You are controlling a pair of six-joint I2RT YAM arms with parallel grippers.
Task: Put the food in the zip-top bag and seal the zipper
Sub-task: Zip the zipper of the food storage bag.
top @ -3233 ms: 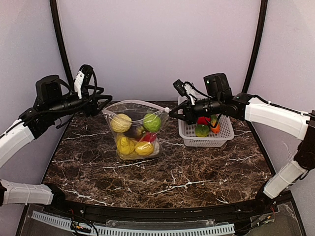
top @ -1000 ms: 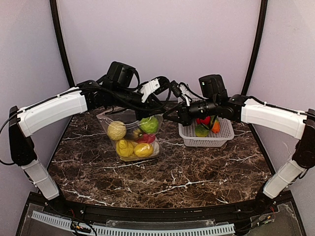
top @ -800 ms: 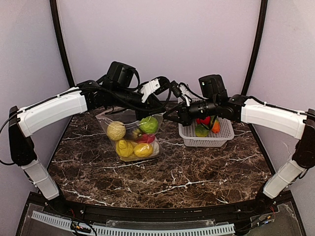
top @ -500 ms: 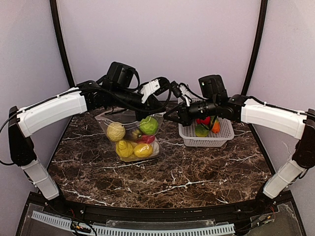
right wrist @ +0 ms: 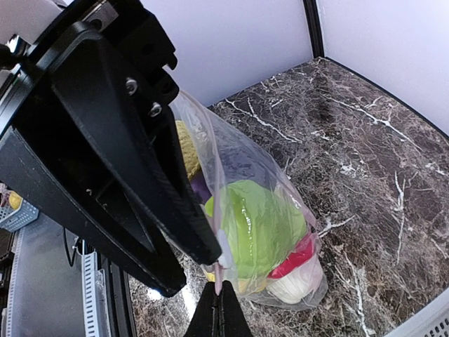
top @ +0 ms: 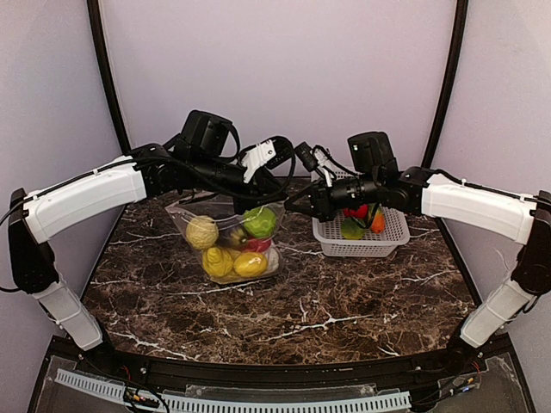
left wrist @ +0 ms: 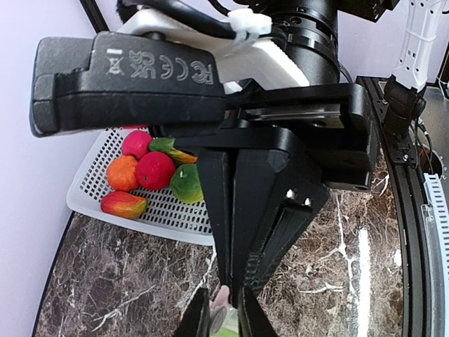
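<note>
The zip-top bag (top: 225,249) stands at the table's middle left, with yellow (top: 202,231), green (top: 260,221) and red food in it. My right gripper (top: 293,202) is shut on the right end of the zipper (right wrist: 219,270), fingertips (right wrist: 221,309) pinched on the pinkish strip. My left gripper (top: 250,202) reaches over the bag to the same end. It stands narrowly open (left wrist: 221,319) astride the zipper (left wrist: 222,298), just below the right gripper's fingers (left wrist: 270,203). In the right wrist view the green food (right wrist: 259,225) presses against the bag wall.
A white lattice basket (top: 392,239) stands right of the bag, behind the right arm. It holds red, green and orange food (left wrist: 156,170). Dark marble table surrounds the bag, and the booth walls stand close behind.
The left arm has swung from the bag's left corner across to its right end. Over the last second it has drawn back slightly left. The right gripper has kept its hold.
</note>
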